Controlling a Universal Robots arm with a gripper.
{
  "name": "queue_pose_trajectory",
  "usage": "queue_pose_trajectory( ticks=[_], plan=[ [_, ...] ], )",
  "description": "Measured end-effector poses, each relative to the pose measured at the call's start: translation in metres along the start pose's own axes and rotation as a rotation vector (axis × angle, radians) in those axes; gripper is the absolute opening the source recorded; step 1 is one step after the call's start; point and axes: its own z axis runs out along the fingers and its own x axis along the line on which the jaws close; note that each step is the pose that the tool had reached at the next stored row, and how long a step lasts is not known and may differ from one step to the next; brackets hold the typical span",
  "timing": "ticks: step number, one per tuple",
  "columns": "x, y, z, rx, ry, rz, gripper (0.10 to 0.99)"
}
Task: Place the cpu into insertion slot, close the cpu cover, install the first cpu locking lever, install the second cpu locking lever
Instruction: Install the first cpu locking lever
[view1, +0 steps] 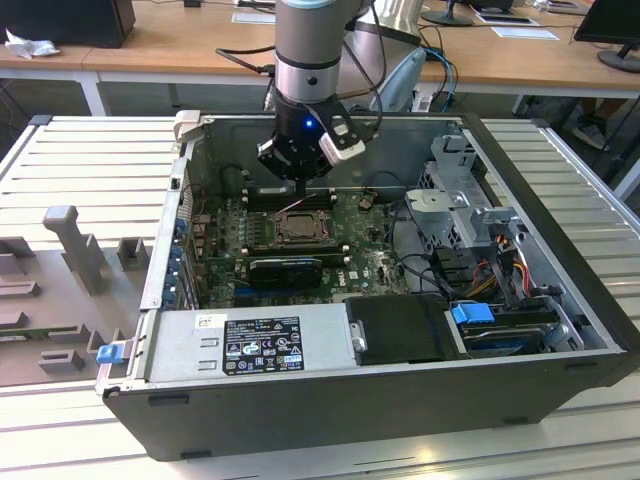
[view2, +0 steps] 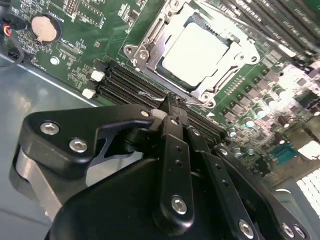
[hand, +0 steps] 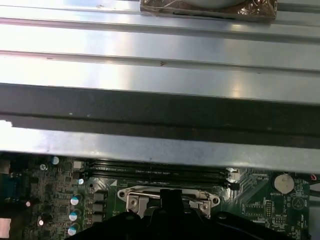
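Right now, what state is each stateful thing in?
cpu: seated in the socket.
cpu cover: closed down around the cpu.
claw: shut, tips at the socket's edge by a thin wire lever.
computer case: side open, lying flat.

In the exterior view the open case (view1: 180, 160) leaves clear overhead room above the motherboard (view1: 370, 262). The gripper (view1: 300, 185) hangs over the socket's 12 o'clock edge. Memory slots (view2: 125, 82) crowd that edge; a drive cage (view1: 455, 200) and loose cables (view1: 420, 270) block 3 o'clock; the power supply (view1: 250, 345) walls 6 o'clock. The fingers (view2: 172, 112) seem closed beside the cpu cover (view2: 150, 47).
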Motion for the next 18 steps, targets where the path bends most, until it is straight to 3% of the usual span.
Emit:
queue_pose_trajectory(
  ticks=[4, 11, 18],
  plan=[
    [-0.0008, 0.0066, 0.0061, 0.000, -0.0002, 0.000, 0.106],
    [-0.0091, 0.0064, 0.0112, 0.000, 0.0000, 0.000, 0.106],
    [-0.0161, 0.0050, 0.0270, 0.002, 0.0001, 0.001, 0.106]
  ],
)
